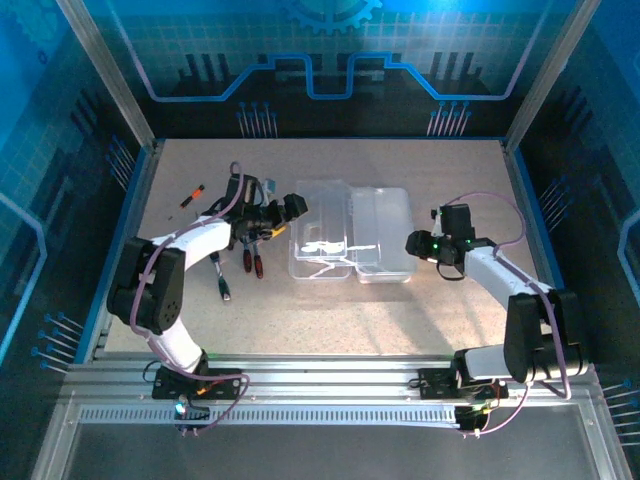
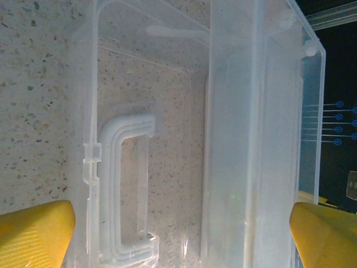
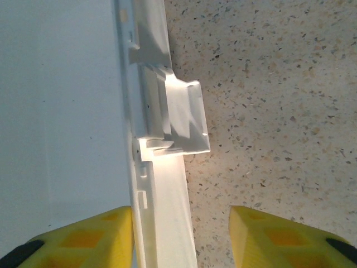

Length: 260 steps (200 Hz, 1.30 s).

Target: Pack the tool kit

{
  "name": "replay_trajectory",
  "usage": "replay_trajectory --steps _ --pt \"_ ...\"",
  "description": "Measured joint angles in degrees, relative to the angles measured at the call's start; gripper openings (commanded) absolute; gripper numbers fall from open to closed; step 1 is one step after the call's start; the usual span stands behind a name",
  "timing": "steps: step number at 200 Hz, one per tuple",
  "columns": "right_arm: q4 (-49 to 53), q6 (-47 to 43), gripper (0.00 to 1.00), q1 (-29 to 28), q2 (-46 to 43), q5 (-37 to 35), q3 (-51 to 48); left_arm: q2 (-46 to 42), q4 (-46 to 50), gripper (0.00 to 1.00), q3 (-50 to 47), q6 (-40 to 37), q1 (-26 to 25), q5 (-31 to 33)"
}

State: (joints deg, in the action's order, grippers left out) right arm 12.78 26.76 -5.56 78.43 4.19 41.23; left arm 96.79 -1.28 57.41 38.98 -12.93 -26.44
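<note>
from above, the clear case (image 1: 350, 235) lies opened flat near the middle of the bench (image 1: 420, 320), its two halves side by side, the left half reaching a little nearer the far edge. the left gripper (image 1: 293, 207) is at the case's left side and the right gripper (image 1: 413, 243) at its right side; from here i cannot tell how wide either one stands. left of the case, on the bare bench beside the left arm, two red-handled screwdrivers (image 1: 252, 261) lie close together, a dark-handled tool (image 1: 220, 279) lies just left of them toward the near edge, and a small orange-and-black tool (image 1: 193, 194) lies apart toward the far left corner. in the left wrist view, the left gripper (image 2: 178, 240) has its yellow fingers (image 2: 33, 231) spread wide, holding nothing, with the case (image 2: 234, 139) spanning the space between them; the moulded handle (image 2: 125, 184) shows in the half nearer the left finger, and speckled bench shows through the plastic. in the right wrist view, the right gripper (image 3: 181, 240) is likewise spread and holding nothing, its fingers (image 3: 279, 237) set to either side of the case's rim (image 3: 162, 195), where a latch (image 3: 181, 123) juts out over the bench (image 3: 279, 84); the rim runs just beside the left finger, well clear of the right one.
</note>
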Motion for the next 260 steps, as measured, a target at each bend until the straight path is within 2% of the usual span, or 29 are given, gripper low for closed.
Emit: replay_trajectory --steps 43,74,102,137,176,189,203,260 --pt "-0.48 0.17 0.48 0.00 -0.26 0.81 -0.04 -3.69 4.57 0.99 0.81 -2.05 1.11 0.39" --pt "-0.39 0.24 0.48 0.00 -2.93 1.49 -0.04 -6.82 9.18 0.97 2.40 -3.23 1.60 3.98" --pt "-0.39 0.61 0.48 0.00 -6.38 2.32 -0.04 -9.35 13.68 0.90 3.02 -3.02 1.86 9.84" --pt "0.07 0.61 0.47 -0.26 -10.95 2.25 -0.04 -12.52 21.68 0.84 2.29 -1.86 1.95 20.20" --pt "0.04 0.59 0.47 -0.76 -13.07 2.29 -0.04 -16.22 29.20 0.69 -2.40 1.22 3.61 29.66" --pt "0.07 0.57 0.47 -0.87 -13.07 2.71 -0.04 -16.61 30.69 0.66 -4.79 1.81 5.05 31.08" --pt "-0.02 0.59 0.47 -0.87 -13.07 3.39 -0.07 -16.59 32.13 0.57 -6.99 2.60 6.54 32.24" --pt "-0.87 0.59 0.46 -0.92 -11.82 6.27 -0.52 -13.20 31.82 0.51 -10.10 3.48 9.94 33.48"
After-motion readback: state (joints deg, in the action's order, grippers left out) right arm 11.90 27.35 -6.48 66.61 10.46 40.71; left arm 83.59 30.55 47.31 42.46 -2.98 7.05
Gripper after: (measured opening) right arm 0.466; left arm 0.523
